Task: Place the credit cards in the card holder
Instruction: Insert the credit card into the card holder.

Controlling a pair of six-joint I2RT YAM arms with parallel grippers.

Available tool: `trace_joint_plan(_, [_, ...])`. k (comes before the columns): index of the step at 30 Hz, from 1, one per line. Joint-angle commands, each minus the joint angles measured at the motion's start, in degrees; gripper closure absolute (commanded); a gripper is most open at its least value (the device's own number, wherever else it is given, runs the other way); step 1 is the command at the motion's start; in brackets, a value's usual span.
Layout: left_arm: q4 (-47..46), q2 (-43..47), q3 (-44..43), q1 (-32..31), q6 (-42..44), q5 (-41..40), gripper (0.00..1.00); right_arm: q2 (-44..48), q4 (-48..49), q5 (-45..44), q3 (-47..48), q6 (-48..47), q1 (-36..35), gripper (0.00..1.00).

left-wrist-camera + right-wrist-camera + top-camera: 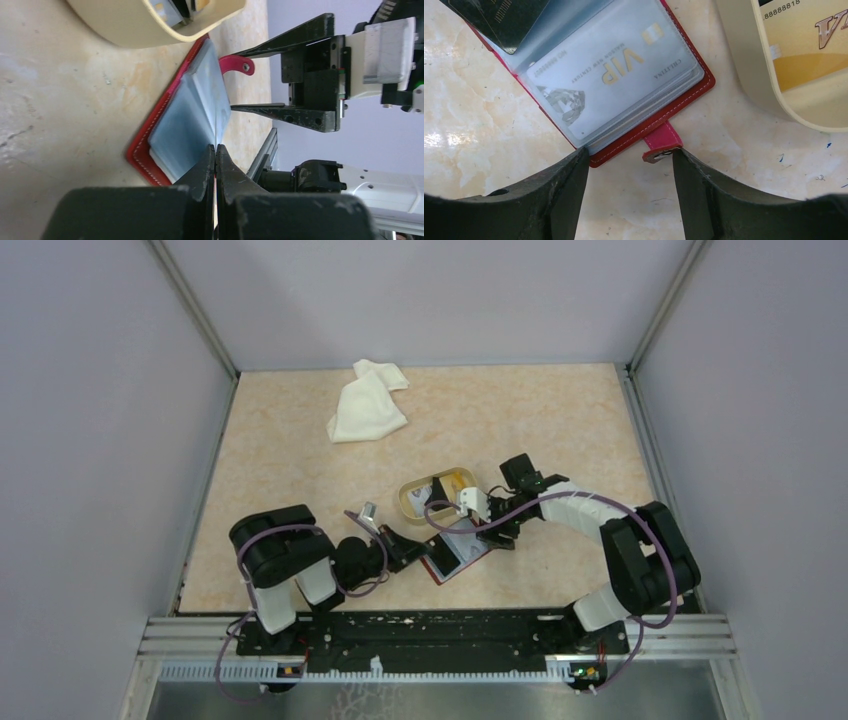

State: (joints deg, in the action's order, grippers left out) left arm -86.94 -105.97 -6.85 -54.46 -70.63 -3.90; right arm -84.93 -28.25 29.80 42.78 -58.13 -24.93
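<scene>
**At the open card holder: dark card pinched, other end effector free**

On the surface (474, 100), just beside the tan dish (744, 65), the red card holder (455, 554) is seen lying open. A grey VIP card (614, 75) is seated in a flat pocket, and a dark card (499, 17) is held above the open holder. The left end effector (215, 150) is pressed together on the edge of that dark card. The right end effector (629, 152) is spread apart, holding nothing, low over the holder's near edge with the snap strap (663, 142) between its fingers. A yellow-orange card (804, 55) is in the dish.

Several risks are judged likely. The dark card is thin and slick, so it could slip from the pinch and fall onto the holder. The holder appears to be pinned by nothing, so it could be dragged or tipped if the card were pushed against it. The strap could be caught if the right fingers were lowered or closed here. The dark card might slide out of the left fingers. The dish rim may hinder a clean grip on the flat card inside.
</scene>
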Motion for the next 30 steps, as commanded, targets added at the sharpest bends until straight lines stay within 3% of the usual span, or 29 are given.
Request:
trace_joint_plan(1, [-15.71, 2.62, -0.36, -1.07, -0.18, -1.9, 1.0, -0.35, -1.84, 2.52, 0.78, -1.55, 0.23, 0.39])
trace_joint_plan(7, [-13.76, 3.6, -0.32, -1.75, 0.78, -3.5, 1.0, -0.45, -3.72, 4.69, 1.22, -1.81, 0.23, 0.4])
trace_joint_plan(15, [-15.7, -2.8, -2.01, -1.79, 0.19, -4.37, 1.0, -0.47, -4.82, 5.63, 1.51, -1.79, 0.0, 0.42])
trace_joint_plan(30, [-11.8, 3.05, 0.16, -1.79, 1.64, -4.23, 1.0, -1.1, -4.37, 5.01, 1.56, -0.94, -0.2, 0.43])
